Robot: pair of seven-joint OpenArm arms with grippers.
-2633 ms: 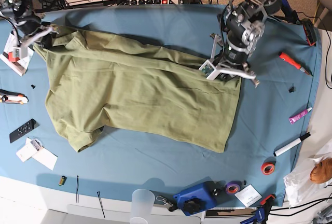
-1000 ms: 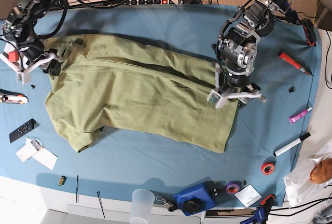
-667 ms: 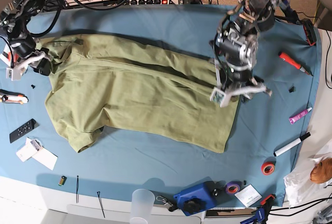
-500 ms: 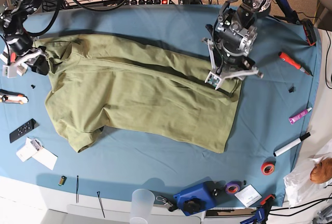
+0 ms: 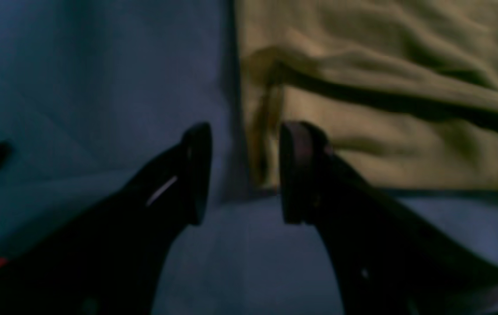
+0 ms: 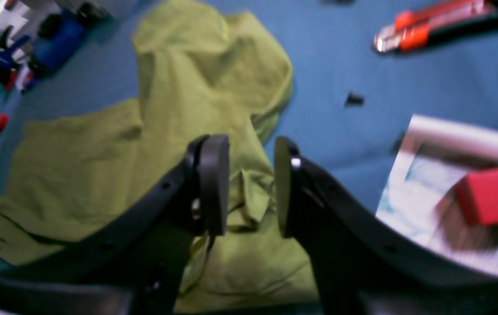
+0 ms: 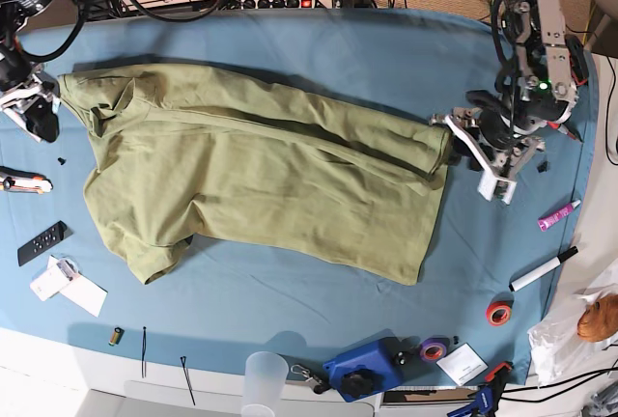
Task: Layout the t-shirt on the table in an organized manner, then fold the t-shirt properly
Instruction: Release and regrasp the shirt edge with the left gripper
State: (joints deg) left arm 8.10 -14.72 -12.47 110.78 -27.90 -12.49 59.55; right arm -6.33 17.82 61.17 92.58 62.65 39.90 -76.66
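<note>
The olive-green t-shirt (image 7: 261, 176) lies spread across the blue table (image 7: 319, 50), with some folds along its upper half. My left gripper (image 7: 470, 154) hovers just past the shirt's right edge. In the left wrist view, the left gripper (image 5: 240, 175) is open, with the t-shirt (image 5: 384, 87) edge beyond its fingers and nothing clamped. My right gripper (image 7: 37, 110) sits off the shirt's upper left corner. Seen from the right wrist, the right gripper (image 6: 244, 188) is open above the t-shirt (image 6: 179, 109).
On the left lie an orange utility knife (image 7: 24, 183), a black remote (image 7: 42, 243) and cards (image 7: 72, 287). Markers (image 7: 543, 269) and a red tape roll (image 7: 498, 314) are on the right. A plastic cup (image 7: 266, 378) and a blue tool (image 7: 367, 369) sit at the front edge.
The left arm swung right, off the shirt to just past its right edge. The right arm drew back left. The shirt's upper left corner now lies further left.
</note>
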